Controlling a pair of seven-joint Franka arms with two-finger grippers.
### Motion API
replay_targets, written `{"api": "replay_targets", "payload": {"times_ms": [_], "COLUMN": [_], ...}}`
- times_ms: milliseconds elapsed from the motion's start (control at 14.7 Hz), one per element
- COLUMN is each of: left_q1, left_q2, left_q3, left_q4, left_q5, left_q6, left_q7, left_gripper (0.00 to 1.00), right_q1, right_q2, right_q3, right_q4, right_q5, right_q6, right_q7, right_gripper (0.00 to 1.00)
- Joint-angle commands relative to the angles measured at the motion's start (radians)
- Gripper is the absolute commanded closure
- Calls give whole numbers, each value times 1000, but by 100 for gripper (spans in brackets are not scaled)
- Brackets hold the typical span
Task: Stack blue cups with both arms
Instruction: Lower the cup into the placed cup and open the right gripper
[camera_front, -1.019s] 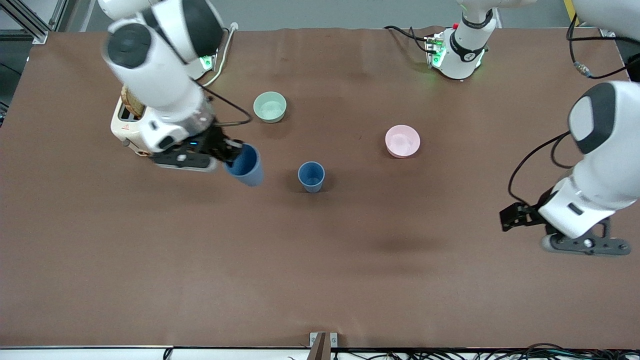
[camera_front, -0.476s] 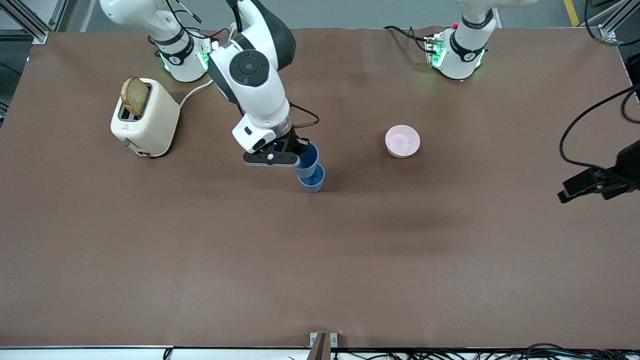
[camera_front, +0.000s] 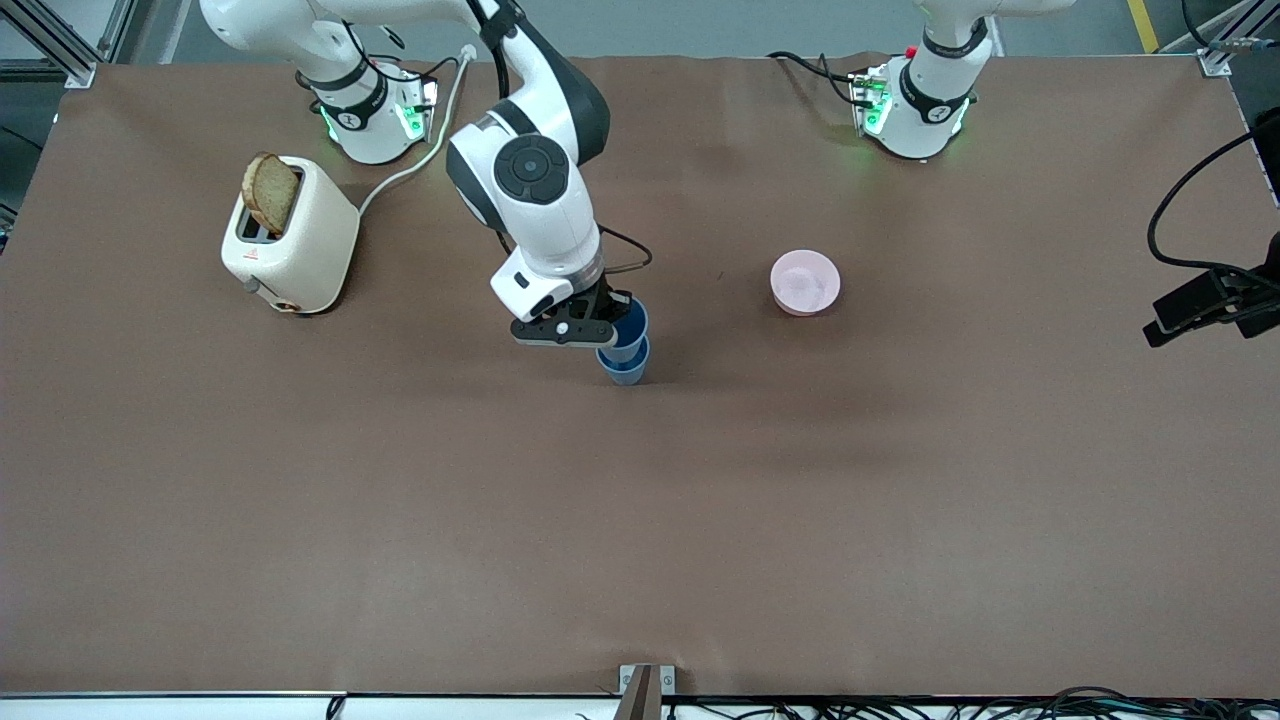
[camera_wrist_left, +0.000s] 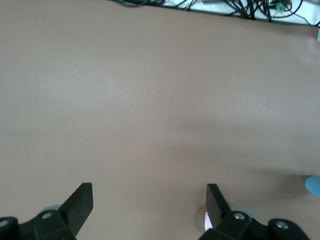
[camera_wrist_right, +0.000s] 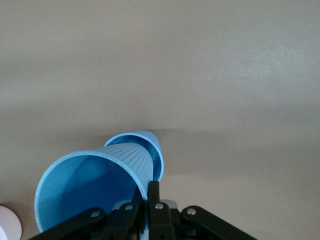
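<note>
One blue cup (camera_front: 626, 369) stands upright mid-table. My right gripper (camera_front: 603, 326) is shut on the rim of the second blue cup (camera_front: 631, 322) and holds it slightly tilted, its base partly inside the standing cup's mouth. In the right wrist view the held cup (camera_wrist_right: 95, 187) fills the foreground, my right gripper (camera_wrist_right: 148, 200) pinches its wall, and the standing cup's rim (camera_wrist_right: 154, 148) shows round its base. My left gripper (camera_front: 1215, 300) hangs open and empty over the left arm's end of the table; the left wrist view shows it (camera_wrist_left: 149, 202) spread wide over bare table.
A pink bowl (camera_front: 805, 282) sits beside the cups toward the left arm's end. A cream toaster (camera_front: 290, 245) with a bread slice (camera_front: 270, 192) stands toward the right arm's end. The mint-green bowl is hidden by the right arm. Cables run by both bases.
My right arm carried the blue cup from beside the toaster to over the standing cup and lowered it partly into it. My left arm drew back toward its end of the table.
</note>
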Motion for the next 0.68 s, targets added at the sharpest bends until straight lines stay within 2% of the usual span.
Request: {"api": "replay_targets", "payload": {"times_ms": [0, 136, 204, 272, 340, 476, 544, 612], "left_q1": [-4, -1, -1, -4, -9, -7, -7, -9], "left_q2": [-26, -26, -26, -26, -26, -27, -27, -27], "left_q3": [-7, -7, -7, -7, -7, -27, -28, -28], "left_q4": [-43, -51, -52, -52, -52, -52, -51, -51], "left_q5": [-7, -8, -7, -5, -5, -4, -4, -4], "left_q6": [-1, 10, 16, 16, 16, 10, 7, 7], "left_q7": [-13, 0, 7, 8, 10, 10, 10, 10], "left_gripper": [0, 0, 0, 0, 0, 0, 0, 0], "right_q1": [15, 16, 16, 16, 15, 4, -1, -24], "right_q2": [-10, -9, -7, -3, -3, -18, -44, -82], "right_q3": [-12, -12, -12, -12, -12, -17, -23, -34], "right_q4": [-38, -39, -39, -39, -38, -36, -38, -36], "right_q5": [6, 6, 6, 6, 4, 4, 4, 1], "right_q6": [42, 44, 44, 44, 42, 27, 21, -6], "right_q7": [16, 16, 16, 16, 16, 16, 15, 10], "right_gripper": [99, 97, 84, 50, 24, 5, 0, 0]}}
